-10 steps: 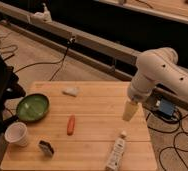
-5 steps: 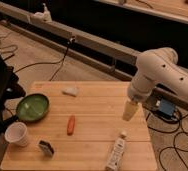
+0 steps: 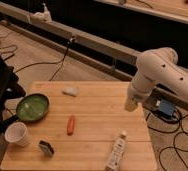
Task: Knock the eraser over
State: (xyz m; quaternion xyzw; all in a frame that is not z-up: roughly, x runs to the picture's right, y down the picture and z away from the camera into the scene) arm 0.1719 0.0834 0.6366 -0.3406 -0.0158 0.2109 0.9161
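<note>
The approach has hardly begun. The gripper hangs over the right edge of the table, and I cannot tell whether it is open or closed. The eraser stands well apart from it, far toward the left of the view and near the front edge, just beside the white paper cup.

The next move calls for a long reach across and down, then a sideways push on the block (a nudge, not a grasp). The orange carrot-shaped piece lies between gripper and eraser. A white bottle, probably lying flat, sits just forward of the gripper. The green bowl and pale lump lie off the path.
</note>
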